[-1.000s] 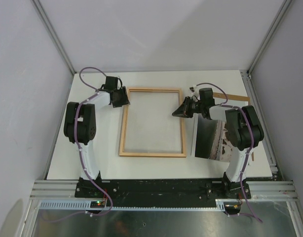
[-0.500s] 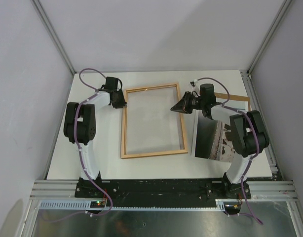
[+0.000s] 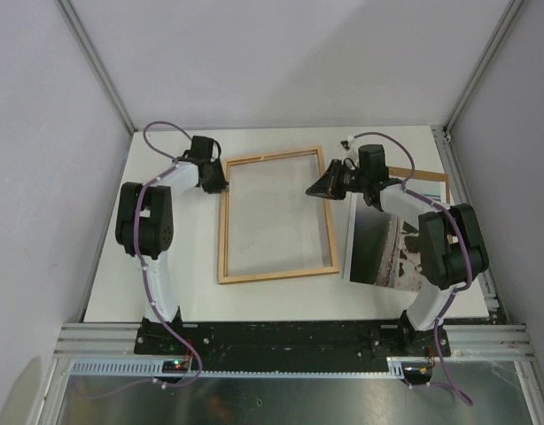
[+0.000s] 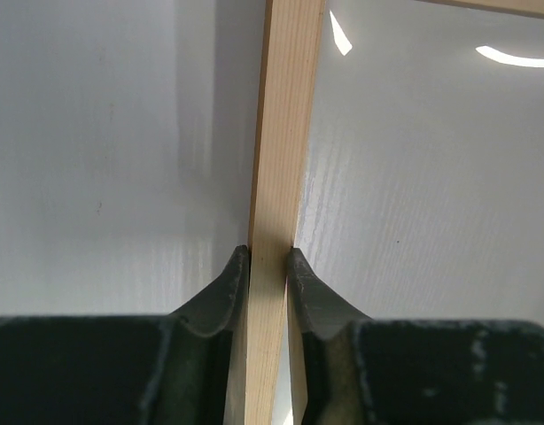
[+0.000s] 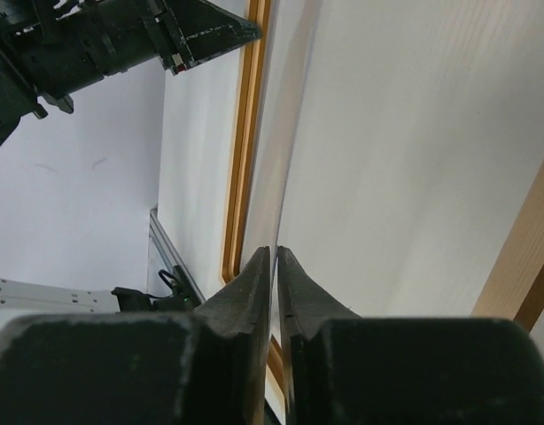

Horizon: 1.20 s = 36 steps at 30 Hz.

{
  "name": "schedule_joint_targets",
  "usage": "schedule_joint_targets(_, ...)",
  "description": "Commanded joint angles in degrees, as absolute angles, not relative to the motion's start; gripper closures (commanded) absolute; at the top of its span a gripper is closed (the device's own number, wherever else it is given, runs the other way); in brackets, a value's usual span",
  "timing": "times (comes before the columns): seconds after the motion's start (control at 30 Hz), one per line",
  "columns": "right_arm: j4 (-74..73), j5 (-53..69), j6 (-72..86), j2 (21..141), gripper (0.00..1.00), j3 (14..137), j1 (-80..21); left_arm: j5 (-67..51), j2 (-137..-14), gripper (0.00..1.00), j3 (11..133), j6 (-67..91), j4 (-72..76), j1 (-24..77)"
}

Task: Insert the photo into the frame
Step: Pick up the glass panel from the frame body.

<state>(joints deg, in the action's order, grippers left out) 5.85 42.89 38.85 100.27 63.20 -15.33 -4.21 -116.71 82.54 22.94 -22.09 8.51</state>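
White tabletop (image 3: 281, 305) is lying under us, with grey walls closing it in. We are reaching our left arm forward, elbow raised and forearm angling inward. The left claw (image 3: 221, 183) is pinching the light-wood left rail of the frame (image 3: 276, 274) near its far corner. In the wrist view the rail is running straight out from between the fingertips (image 4: 228, 283), which are pressing on both its sides. The rest of the frame is spreading to the right of that claw, lying slightly askew on the table.

We are bending our right arm up and over, forearm pointing left, so the right claw (image 3: 316, 190) is sitting at the frame's far right corner. Its jaws are almost touching, nipping the edge of a thin sheet (image 5: 325, 159) that is running away from the tips; we cannot tell what the sheet is.

The photo (image 3: 378, 252) is lying nearer to us and to the right of that claw, outside the frame, just beside its right rail and partly under the right arm. A brown board (image 3: 427, 174) is showing past the photo's far edge.
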Motion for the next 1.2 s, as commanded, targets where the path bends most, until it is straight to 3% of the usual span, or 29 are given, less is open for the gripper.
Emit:
schedule_joint_targets(0.0,4.6,43.2,35.1,98.0,0.85,66.9,-15.8,1.5,-117.7,1.0,84.6,21.8,-23.0,7.6)
schedule_joint_targets(0.27,7.3,43.2,34.1,105.5,0.64,66.9,-15.7,-1.4,-118.0,1.0,84.9,19.9,-22.6,7.8)
schedule_joint_targets(0.67,9.1,43.9,34.0,111.1,0.6,66.9,-16.6,-3.7,-118.8,1.0,85.1,19.7,-21.5,7.8)
schedule_joint_targets(1.03,10.6,43.9,34.9,111.7,0.65,66.9,-18.9,-4.0,-118.9,1.0,84.7,20.3,-20.9,7.8)
schedule_joint_targets(1.17,10.4,43.8,35.1,110.3,0.83,66.9,-19.3,-3.6,-118.8,1.0,84.5,20.4,-20.7,7.8)
